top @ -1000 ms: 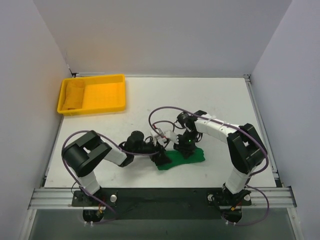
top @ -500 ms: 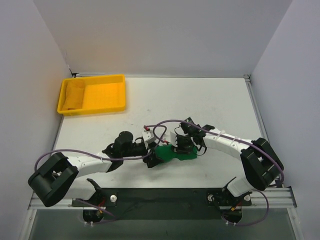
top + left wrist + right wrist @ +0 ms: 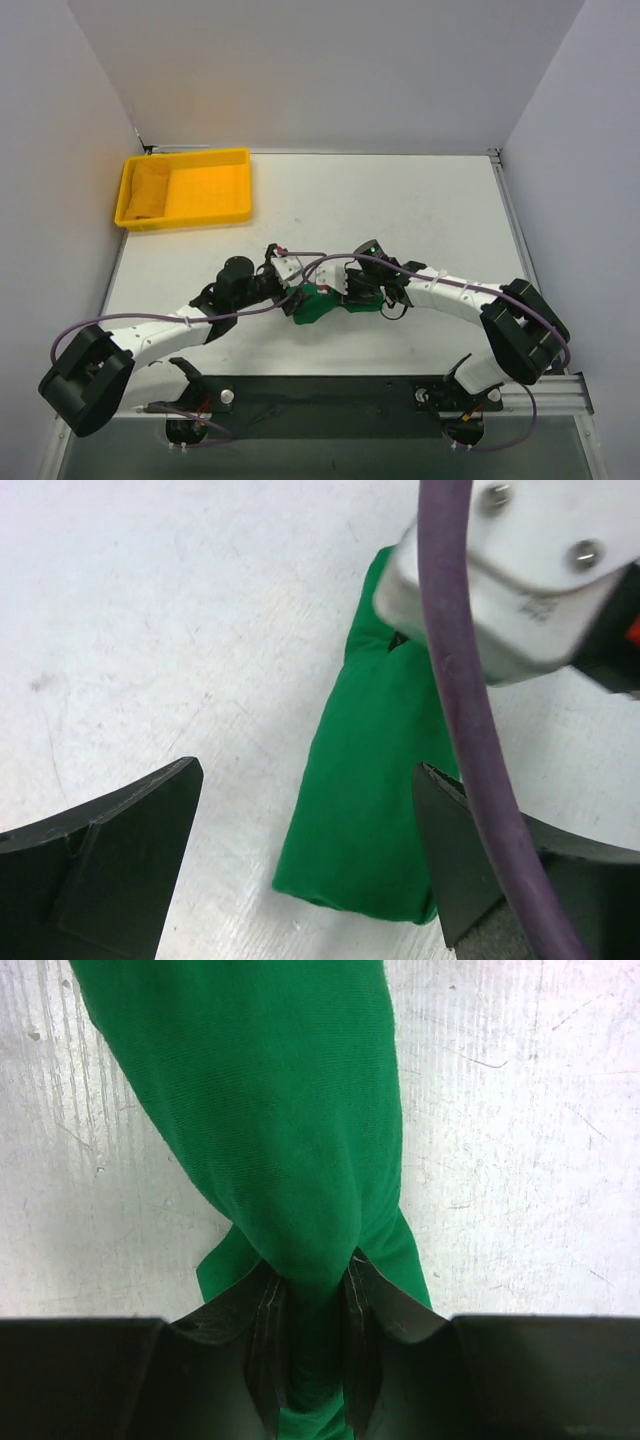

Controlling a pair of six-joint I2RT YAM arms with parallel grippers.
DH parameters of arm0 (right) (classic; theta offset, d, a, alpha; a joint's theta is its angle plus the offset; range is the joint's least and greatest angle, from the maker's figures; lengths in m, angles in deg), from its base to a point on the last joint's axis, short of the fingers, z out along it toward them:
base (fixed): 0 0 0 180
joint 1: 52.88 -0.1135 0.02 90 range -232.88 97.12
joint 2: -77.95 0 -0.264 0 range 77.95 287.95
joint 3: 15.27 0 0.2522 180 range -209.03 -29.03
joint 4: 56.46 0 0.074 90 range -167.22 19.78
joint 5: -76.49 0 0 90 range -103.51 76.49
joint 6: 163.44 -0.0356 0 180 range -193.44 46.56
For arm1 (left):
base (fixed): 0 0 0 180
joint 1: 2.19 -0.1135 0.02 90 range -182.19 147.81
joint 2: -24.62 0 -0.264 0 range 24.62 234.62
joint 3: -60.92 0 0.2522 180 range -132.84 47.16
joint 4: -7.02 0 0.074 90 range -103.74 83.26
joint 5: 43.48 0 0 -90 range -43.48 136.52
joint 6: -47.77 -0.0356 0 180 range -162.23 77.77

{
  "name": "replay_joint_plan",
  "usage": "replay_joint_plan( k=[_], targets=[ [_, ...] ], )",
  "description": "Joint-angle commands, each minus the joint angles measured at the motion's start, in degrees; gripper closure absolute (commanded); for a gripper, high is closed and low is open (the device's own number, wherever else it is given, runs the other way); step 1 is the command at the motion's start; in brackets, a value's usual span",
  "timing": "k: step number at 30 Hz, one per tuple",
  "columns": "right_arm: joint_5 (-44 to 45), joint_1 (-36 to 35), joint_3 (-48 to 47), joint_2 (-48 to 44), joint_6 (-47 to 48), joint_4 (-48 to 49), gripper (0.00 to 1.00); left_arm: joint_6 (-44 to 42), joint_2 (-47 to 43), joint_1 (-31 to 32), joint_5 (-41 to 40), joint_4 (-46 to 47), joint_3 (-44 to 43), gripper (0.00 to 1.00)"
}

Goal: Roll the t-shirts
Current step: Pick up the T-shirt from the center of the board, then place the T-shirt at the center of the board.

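One green t-shirt [image 3: 318, 300], bundled; one right gripper [image 3: 310, 1300] pinching its middle; one left gripper [image 3: 310, 815] released wide near it; one yellow tray [image 3: 182, 220].

Yellow tray [image 3: 215, 190] at far-left corner of white table [image 3: 420, 200] — yellow bundle [image 3: 150, 190] inside

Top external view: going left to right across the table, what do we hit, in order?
yellow tray → left gripper, open at the shirt's left end → green t-shirt, bunched into a roll → right gripper, shut on the shirt's middle.
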Motion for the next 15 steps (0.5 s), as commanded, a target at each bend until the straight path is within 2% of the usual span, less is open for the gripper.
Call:
replay_joint_plan(
  k=[1, 8, 15],
  targets=[
    [0.3, 0.1, 1.0, -3.2, -3.1, 2.8, 1.0, -7.2, -0.7, 4.5, 3.7, 0.8, 0.9, 0.03],
    [-1.0, -0.1, 2.1, -3.8, -6.0, 4.9, 1.0, -17.4, 6.0, 13.3, 0.6, 11.0, 4.7, 0.03],
    [-1.8, -0.9, 4.0, -5.6, -3.4, 4.5, 1.0, -20.4, 11.2, 13.6, -1.9, 13.7, 4.1, 0.03]
  ],
)
